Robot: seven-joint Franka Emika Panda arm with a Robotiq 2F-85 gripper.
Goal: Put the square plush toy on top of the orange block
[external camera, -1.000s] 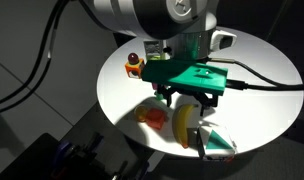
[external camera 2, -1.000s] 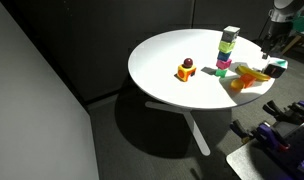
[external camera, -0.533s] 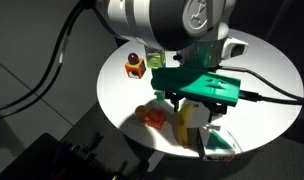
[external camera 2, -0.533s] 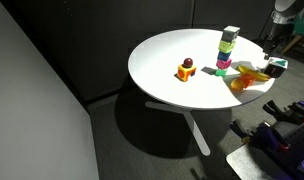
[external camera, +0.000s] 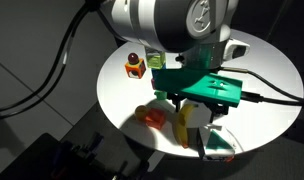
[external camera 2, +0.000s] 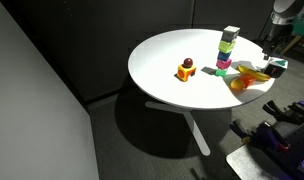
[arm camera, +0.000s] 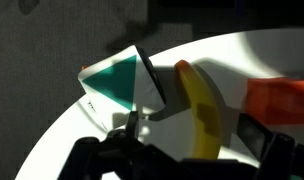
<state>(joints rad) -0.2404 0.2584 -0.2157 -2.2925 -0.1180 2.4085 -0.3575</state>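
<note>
The square plush toy (external camera: 218,146), white with teal and red patches, lies near the table's front edge; it also shows in the wrist view (arm camera: 114,82) and in an exterior view (external camera 2: 276,66). The low orange block (external camera: 150,116) sits on the other side of a yellow banana (external camera: 182,126); the block also shows in the wrist view (arm camera: 283,100). My gripper (external camera: 192,105) is open and empty, hovering over the banana (arm camera: 199,100) between toy and block. In the wrist view its fingers (arm camera: 192,132) straddle the banana without touching the toy.
A small orange-yellow piece with a dark top (external camera: 135,66) and a tall stack of coloured blocks (external camera 2: 227,50) stand further back on the round white table (external camera 2: 162,55). The toy lies close to the table's rim. Dark floor and equipment surround the table.
My arm has moved down and a little toward the table's front edge over the banana in the first half second, then held still. The objects have not moved.
</note>
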